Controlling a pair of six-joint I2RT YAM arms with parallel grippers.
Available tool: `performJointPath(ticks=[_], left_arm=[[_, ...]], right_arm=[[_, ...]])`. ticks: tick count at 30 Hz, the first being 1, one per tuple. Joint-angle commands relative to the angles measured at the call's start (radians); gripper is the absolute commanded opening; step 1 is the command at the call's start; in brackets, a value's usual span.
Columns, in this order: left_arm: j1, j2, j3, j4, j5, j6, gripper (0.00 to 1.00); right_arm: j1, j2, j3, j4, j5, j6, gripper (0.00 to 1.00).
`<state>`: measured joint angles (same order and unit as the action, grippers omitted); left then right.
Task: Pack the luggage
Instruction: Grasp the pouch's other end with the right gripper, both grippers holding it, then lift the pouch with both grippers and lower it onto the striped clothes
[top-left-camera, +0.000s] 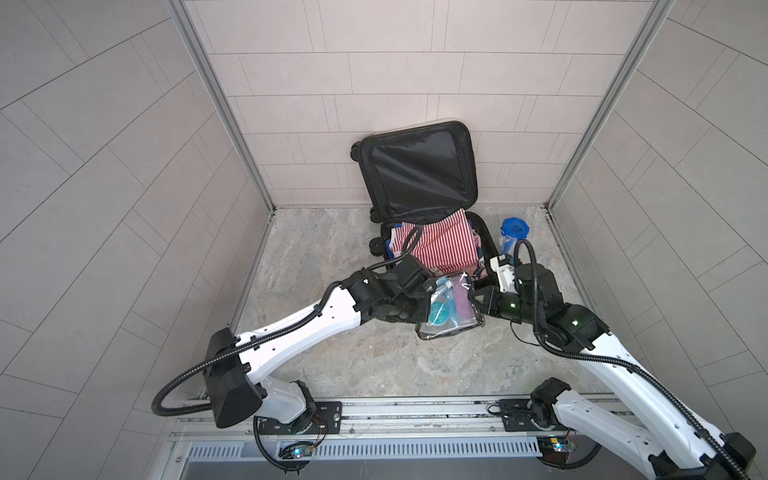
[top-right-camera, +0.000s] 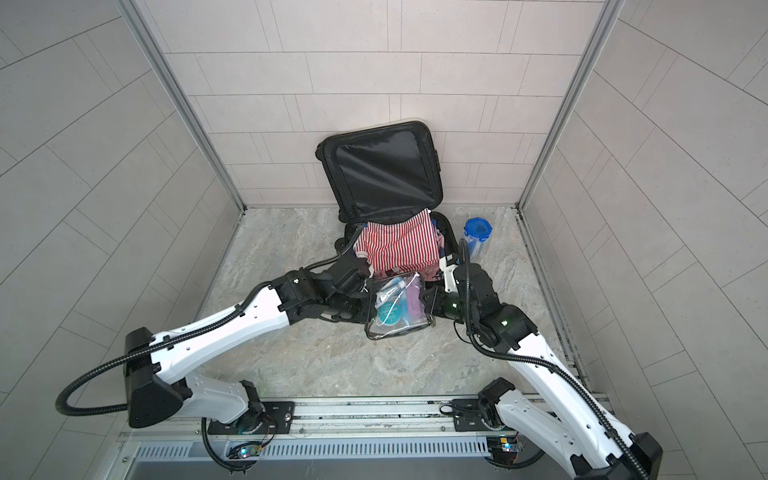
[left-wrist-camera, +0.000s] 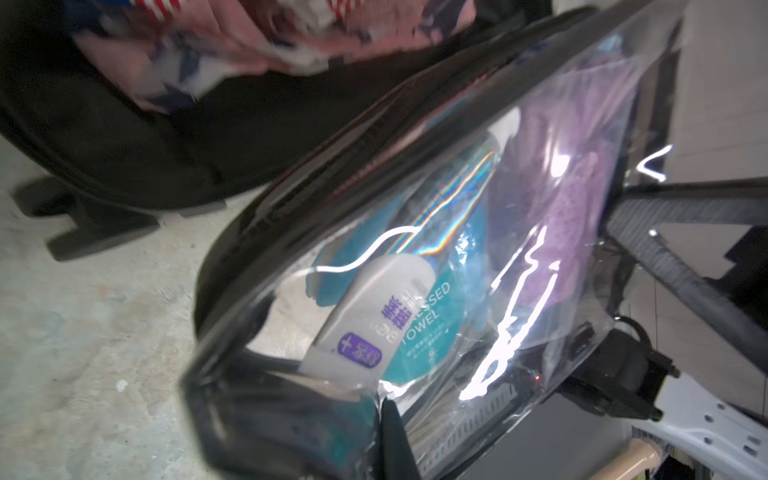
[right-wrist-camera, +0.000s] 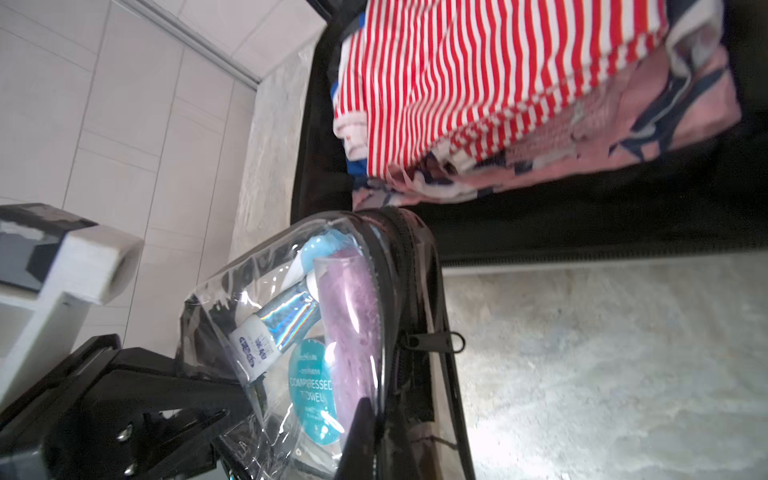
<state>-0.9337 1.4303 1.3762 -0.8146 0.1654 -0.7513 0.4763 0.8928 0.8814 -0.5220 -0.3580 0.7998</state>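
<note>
Because the clear, dark-trimmed plastic toiletry pouch (top-left-camera: 453, 307) sags: my left gripper (top-left-camera: 430, 309) and right gripper (top-left-camera: 478, 303) clamp its opposite sides, sharing the load.
Luggage: small black-lined hard-shell suitcase (top-left-camera: 417, 174), open at the floor's (top-left-camera: 332, 374) back edge, lid propped against the wall (top-left-camera: 374, 83) (that holds it open).
Pouch position: at the suitcase's near rim, just short of the red-and-white striped cloth (top-left-camera: 440, 245) inside.

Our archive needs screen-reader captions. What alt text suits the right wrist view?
A clear toiletry pouch, gripped between the left claw and right claw, fills the foreground; behind it the open luggage holds a red-striped shirt over pink clothes.
</note>
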Motion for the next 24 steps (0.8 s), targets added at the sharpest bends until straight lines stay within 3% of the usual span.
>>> performJointPath(ticks=[1, 11, 17, 24], left_arm=[[0.062, 0.061, 0.142, 0.01, -0.015, 0.126, 0.0], [0.253, 0.332, 0.496, -0.092, 0.063, 0.263, 0.0], [0.343, 0.488, 0.62, -0.101, 0.1, 0.292, 0.0], [0.446, 0.633, 0.655, -0.058, 0.172, 0.28, 0.0]], right_arm=[[0.015, 0.109, 0.136, 0.107, -0.009, -0.046, 0.0], [-0.017, 0.543, 0.56, 0.063, -0.004, -0.15, 0.0], [-0.057, 0.794, 0.766, -0.003, -0.05, -0.195, 0.0], [-0.079, 1.038, 0.952, -0.069, -0.067, -0.229, 0.0]])
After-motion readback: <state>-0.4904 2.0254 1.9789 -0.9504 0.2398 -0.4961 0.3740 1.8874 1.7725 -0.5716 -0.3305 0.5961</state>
